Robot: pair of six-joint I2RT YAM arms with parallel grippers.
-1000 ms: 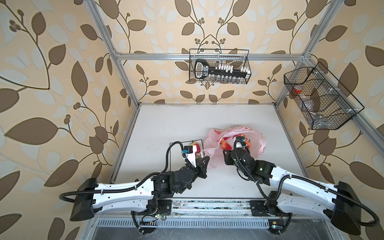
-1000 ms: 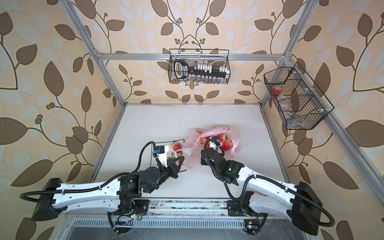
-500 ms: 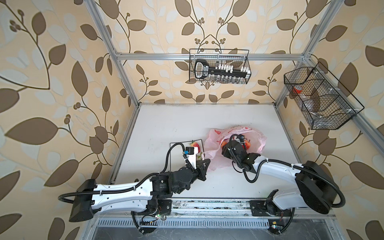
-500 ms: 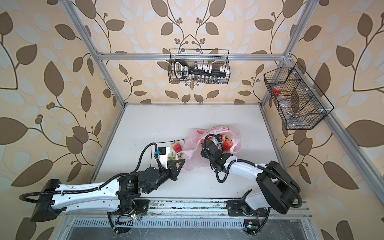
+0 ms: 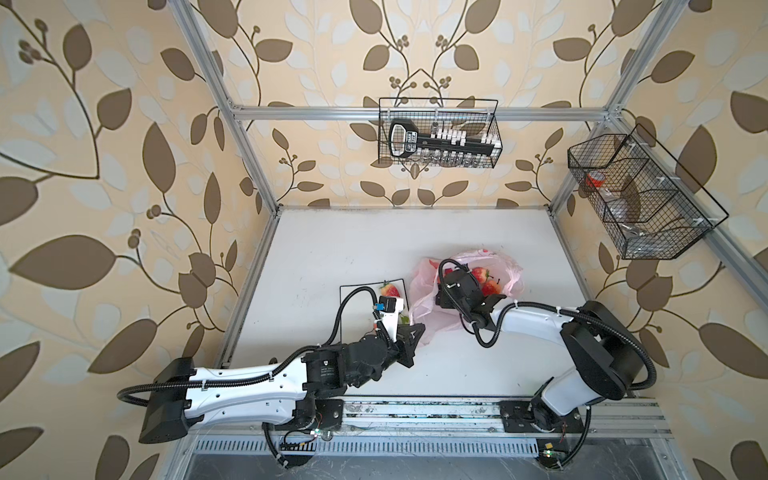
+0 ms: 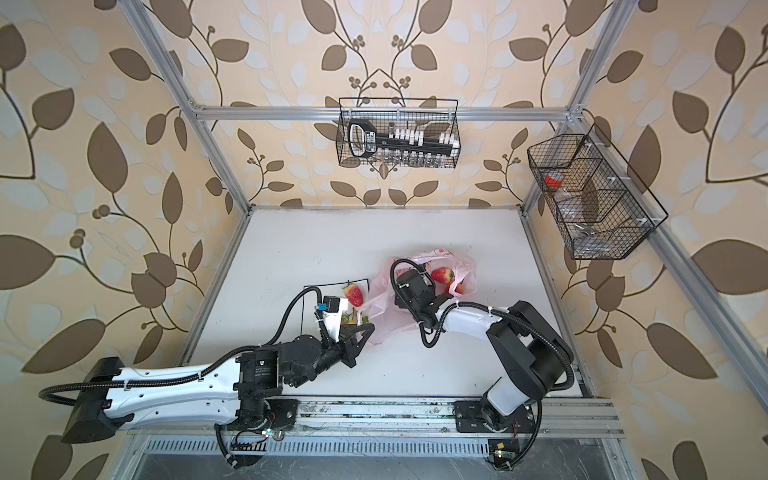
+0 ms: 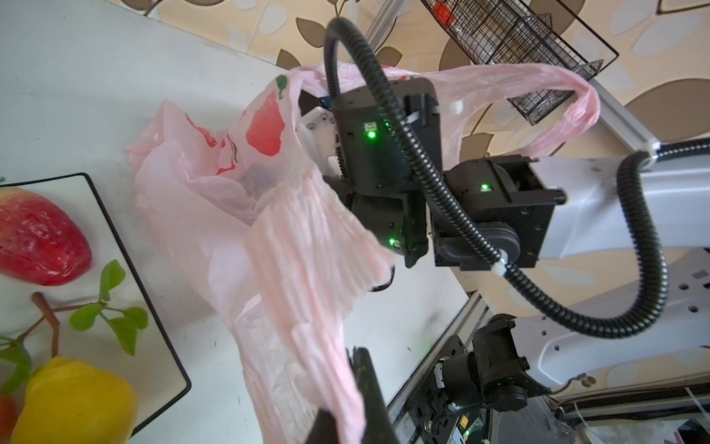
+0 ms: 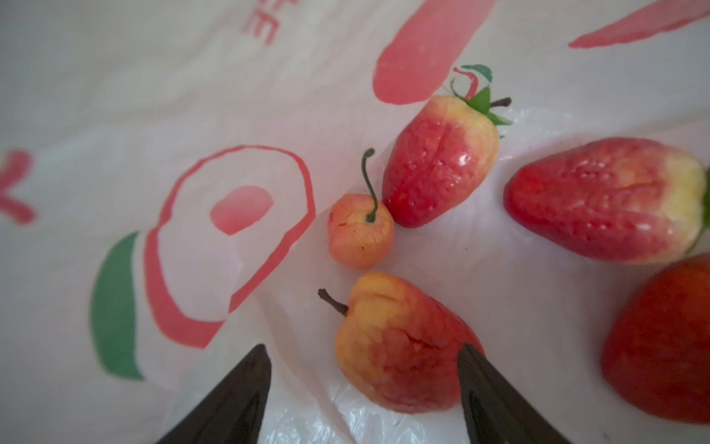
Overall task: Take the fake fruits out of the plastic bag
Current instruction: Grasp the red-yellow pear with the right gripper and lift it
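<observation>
Pink crinkly plastic bag (image 5: 420,291) lies right of centre on the table (image 5: 332,249), its near-left edge pinched between the left gripper's (image 7: 347,403) pressed-together jaws. Inside it, the right gripper (image 8: 363,350) holds its jaws spread around an orange-red peach (image 8: 399,346), with other fake fruits (image 8: 438,161) just beyond. A strawberry (image 7: 38,238) and yellow pear (image 7: 73,403) lie on the plate (image 7: 165,357) left of the bag.

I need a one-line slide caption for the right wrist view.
Inside the plastic bag, the right gripper hovers with open jaws over an orange-red peach, near strawberries.
</observation>
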